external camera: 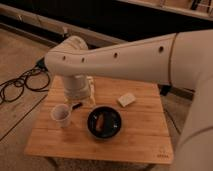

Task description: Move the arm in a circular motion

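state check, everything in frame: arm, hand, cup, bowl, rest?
arm: stretched out leftward over the table
hand: well above the table's left side, beside the cup
cup: upright
bowl: upright, an orange item inside
pale block: lying flat
cables: loose on the floor

Cream-white arm [125, 57], black bowl [105, 122], white cup [61, 115], light wooden table [140, 125].

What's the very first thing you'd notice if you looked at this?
The huge cream-white jointed robot arm fills the top and right of the view, bending down over the left of the light wooden table. Its gripper is not in view. Below it sit a white paper cup at the left, a black round bowl in the middle and a pale sponge block beyond it.
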Robot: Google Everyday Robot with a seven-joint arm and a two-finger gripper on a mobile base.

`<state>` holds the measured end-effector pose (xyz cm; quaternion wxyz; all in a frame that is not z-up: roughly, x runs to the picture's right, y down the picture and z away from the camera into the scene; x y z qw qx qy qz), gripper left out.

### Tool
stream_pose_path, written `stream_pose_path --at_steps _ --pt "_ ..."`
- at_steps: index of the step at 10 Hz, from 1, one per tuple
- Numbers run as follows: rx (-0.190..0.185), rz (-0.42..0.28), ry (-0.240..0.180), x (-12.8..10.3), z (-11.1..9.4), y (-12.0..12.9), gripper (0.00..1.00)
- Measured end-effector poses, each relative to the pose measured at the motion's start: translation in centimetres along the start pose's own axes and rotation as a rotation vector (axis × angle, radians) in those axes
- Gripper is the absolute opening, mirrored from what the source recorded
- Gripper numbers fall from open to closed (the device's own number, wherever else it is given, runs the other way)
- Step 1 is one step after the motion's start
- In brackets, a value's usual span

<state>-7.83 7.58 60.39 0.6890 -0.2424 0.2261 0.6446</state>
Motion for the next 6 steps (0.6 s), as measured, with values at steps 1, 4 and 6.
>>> stream_pose_path --at_steps 1,4,6 --pt "-0.004 0.03 -0.001 0.2 0.0 -1.3 0.65" --pt "-0.011 0.132 0.0 0.7 0.0 -6.1 0.65" --pt "-0.009 0.133 0.001 0.7 0.0 -6.3 0.65"
